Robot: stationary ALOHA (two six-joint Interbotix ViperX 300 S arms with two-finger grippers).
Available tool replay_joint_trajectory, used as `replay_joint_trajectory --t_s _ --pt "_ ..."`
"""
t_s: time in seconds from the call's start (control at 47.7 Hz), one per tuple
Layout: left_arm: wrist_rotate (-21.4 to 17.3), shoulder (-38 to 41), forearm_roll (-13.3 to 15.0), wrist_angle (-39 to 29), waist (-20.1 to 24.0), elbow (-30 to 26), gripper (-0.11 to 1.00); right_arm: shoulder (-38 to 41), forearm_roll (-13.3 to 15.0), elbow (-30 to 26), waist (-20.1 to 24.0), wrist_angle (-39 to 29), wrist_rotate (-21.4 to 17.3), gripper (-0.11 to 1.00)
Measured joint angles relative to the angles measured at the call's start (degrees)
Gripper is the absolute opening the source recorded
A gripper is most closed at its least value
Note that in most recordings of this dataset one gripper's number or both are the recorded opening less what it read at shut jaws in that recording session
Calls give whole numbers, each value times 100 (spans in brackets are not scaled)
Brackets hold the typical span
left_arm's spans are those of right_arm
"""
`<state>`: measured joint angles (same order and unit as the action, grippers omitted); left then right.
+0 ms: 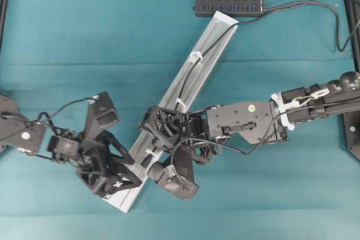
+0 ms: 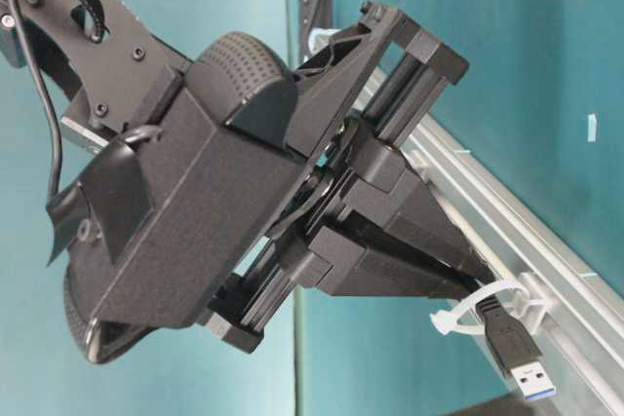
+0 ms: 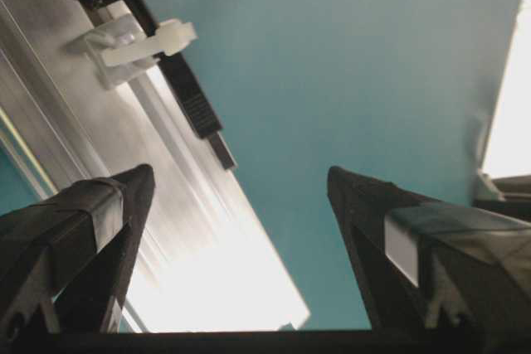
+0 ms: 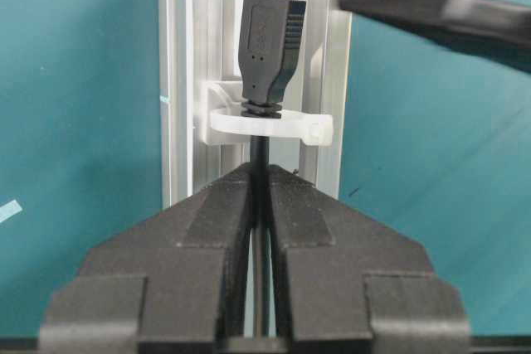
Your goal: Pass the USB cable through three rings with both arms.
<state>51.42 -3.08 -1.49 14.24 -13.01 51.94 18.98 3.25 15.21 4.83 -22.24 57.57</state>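
The USB cable (image 1: pixel 187 80) runs down the silver rail (image 1: pixel 211 46) through the upper ring (image 1: pixel 195 56) and the middle ring (image 1: pixel 180 104). My right gripper (image 4: pixel 260 173) is shut on the cord just behind the lowest ring (image 4: pixel 264 124). The plug (image 4: pixel 270 39) sticks out past that ring, with the cord in the loop. In the table-level view the plug (image 2: pixel 517 348) hangs beyond the ring (image 2: pixel 485 305). My left gripper (image 3: pixel 239 180) is open and empty a little below the plug (image 3: pixel 197 109), straddling the rail's edge. In the overhead view it is the left gripper (image 1: pixel 134 170).
A black USB hub (image 1: pixel 229 5) with blue sockets lies at the rail's far end, its cable looping off to the right. The rail lies diagonally on the teal cloth (image 1: pixel 84 43). Black frame posts stand at both side edges.
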Motion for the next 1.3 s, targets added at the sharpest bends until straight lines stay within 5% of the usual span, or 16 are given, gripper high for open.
replay_joint_trajectory --t_s 0.336,0.986,1.132,1.3 --pt "0 176 0 70 431 -97 84 0 0 0 -9 0 0 7" --pt "-18 580 0 9 246 -422 80 0 -9 0 -53 0 0 7" --pt "-18 615 0 -105 246 -431 67 0 -9 0 -62 0 -35 7" --pt "-18 624 0 -193 237 -439 29 0 -9 0 -70 9 -97 7"
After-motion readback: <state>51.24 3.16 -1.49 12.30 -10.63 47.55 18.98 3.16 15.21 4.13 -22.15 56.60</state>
